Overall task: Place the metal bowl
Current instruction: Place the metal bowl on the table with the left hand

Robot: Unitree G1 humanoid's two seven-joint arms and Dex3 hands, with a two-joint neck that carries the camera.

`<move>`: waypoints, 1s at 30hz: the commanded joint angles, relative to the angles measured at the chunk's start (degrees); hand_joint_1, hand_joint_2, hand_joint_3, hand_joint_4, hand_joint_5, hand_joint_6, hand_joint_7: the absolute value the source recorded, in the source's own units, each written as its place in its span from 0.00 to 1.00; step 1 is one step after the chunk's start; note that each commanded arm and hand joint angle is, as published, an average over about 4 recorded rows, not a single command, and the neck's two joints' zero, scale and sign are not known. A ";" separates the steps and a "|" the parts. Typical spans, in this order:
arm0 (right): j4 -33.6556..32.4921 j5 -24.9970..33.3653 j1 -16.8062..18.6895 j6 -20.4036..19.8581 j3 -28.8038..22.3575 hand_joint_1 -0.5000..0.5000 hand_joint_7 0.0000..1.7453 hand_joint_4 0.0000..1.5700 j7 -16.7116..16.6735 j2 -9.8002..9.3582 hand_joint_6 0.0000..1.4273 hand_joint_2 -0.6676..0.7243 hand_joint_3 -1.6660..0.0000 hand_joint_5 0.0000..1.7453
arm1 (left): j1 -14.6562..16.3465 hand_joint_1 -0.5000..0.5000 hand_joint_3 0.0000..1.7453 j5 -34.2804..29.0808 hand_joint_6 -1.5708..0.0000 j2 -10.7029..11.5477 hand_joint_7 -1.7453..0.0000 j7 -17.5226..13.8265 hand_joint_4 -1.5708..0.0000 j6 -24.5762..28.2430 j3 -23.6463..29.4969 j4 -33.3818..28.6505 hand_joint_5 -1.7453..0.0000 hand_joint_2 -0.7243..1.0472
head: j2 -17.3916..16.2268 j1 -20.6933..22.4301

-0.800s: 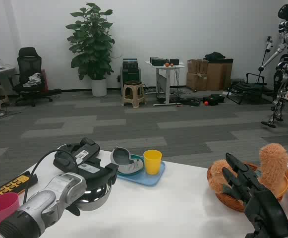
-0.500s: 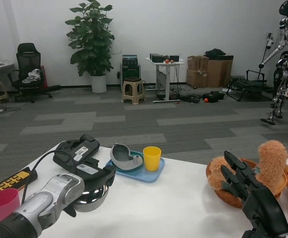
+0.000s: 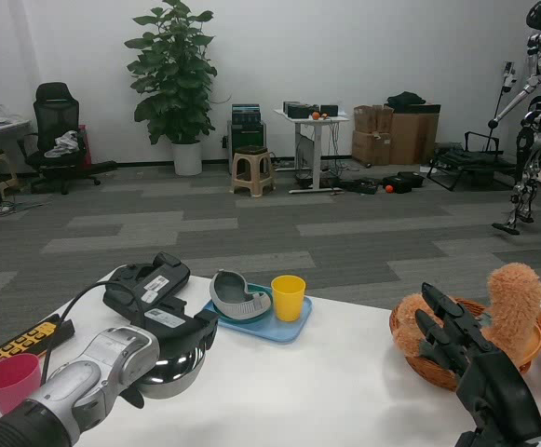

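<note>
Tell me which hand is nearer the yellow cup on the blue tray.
Left. The left hand holds the metal bowl just left of the tray's yellow cup; the right hand is farther right, in front of the wicker basket.

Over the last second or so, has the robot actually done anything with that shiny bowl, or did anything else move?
Almost nothing changed. The left hand still holds the metal bowl at the same spot on the white table; only the camera shifted slightly. The right hand stays raised beside the wicker basket. The blue tray, yellow cup and pink cup sit as before.
</note>
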 commanded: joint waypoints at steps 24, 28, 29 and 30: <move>1.09 1.25 -0.48 -0.13 0.66 0.42 0.04 0.00 0.01 -0.09 0.00 1.00 1.00 0.00 | 0.74 0.00 1.00 14.48 1.00 -13.39 0.08 8.48 0.88 -2.32 15.58 21.91 0.00 0.90 | -8.48 13.22; 1.15 1.31 -0.48 -0.13 0.66 0.40 0.04 0.00 0.01 -0.02 0.00 1.00 1.00 0.00 | -0.58 0.00 1.00 16.35 1.00 -14.77 0.08 10.45 0.88 -1.73 16.33 25.14 0.00 0.90 | -8.83 13.66; 1.15 1.34 -0.48 -0.13 0.68 0.40 0.04 0.00 0.01 -0.02 0.00 1.00 1.00 0.00 | -1.02 0.00 1.00 16.72 1.00 -15.15 0.08 10.89 0.88 -1.55 16.33 26.13 0.00 0.90 | -8.85 13.80; 1.13 1.36 -0.48 -0.13 0.71 0.41 0.04 0.00 0.01 -0.04 0.00 1.00 1.00 0.00 | -1.24 0.00 1.00 16.96 1.00 -15.37 0.08 11.09 0.88 -1.49 16.33 26.63 0.00 0.90 | -8.86 13.89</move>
